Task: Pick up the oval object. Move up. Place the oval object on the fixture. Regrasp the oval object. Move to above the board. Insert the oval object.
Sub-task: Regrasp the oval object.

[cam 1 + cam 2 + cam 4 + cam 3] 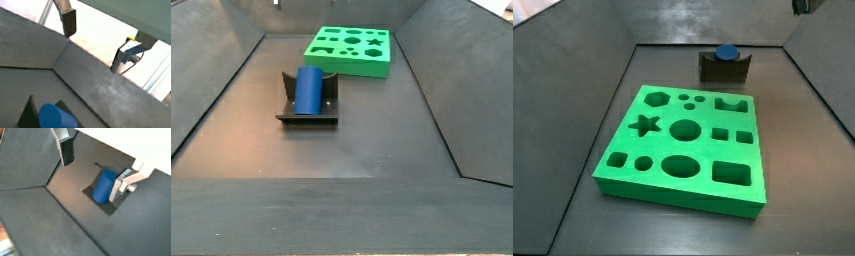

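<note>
The matte green board (pixel 684 150), pierced with shaped cut-outs, lies well away from the gripper (pixel 93 165). Below the spread, empty fingers, the dark notched fixture (pixel 307 110) cradles the smooth blue oval object (pixel 103 186). Regrasping probably calls for descending squarely, pads astride its rounded flanks.

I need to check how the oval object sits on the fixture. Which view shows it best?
A side view: the oval object lies whole along the fixture. Another side view shows only its end; wrist views show it partly. The gripper, jaws open, is apart from it.
</note>
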